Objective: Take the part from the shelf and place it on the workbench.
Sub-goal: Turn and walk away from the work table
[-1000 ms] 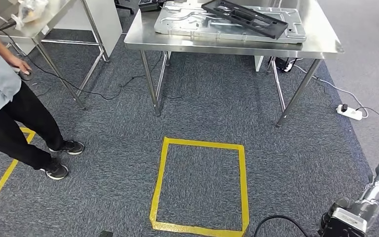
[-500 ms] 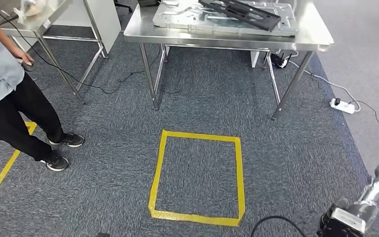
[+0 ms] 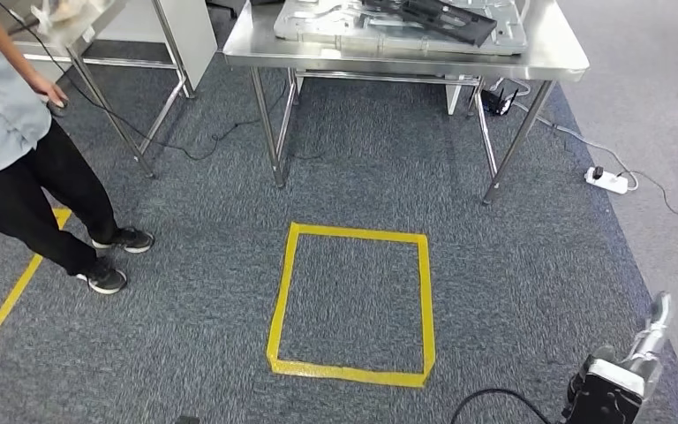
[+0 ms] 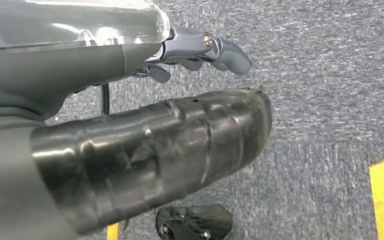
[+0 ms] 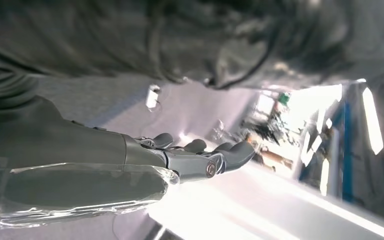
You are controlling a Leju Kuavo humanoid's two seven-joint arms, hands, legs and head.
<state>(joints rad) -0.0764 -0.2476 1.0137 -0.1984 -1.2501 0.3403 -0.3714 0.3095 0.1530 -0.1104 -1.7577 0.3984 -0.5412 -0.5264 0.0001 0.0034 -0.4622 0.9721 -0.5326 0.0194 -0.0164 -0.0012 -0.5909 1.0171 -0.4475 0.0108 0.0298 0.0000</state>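
Note:
The steel workbench stands at the far side of the carpet. On it lies a silver plate with a long black part resting across it. My right hand hangs low at the right, far from the bench; in the right wrist view this hand has its fingers stretched out with nothing in them. In the left wrist view my left hand hangs over the carpet, its fingers apart and holding nothing.
A person stands at the left beside a second steel table. A yellow tape square marks the carpet in front of me, more tape at the left. A white power strip and cables lie right of the bench.
The whole picture has shifted slightly: the workbench sits higher and the tape square too, so the camera moved a little. The person has shifted a little. Both hands still hold nothing.

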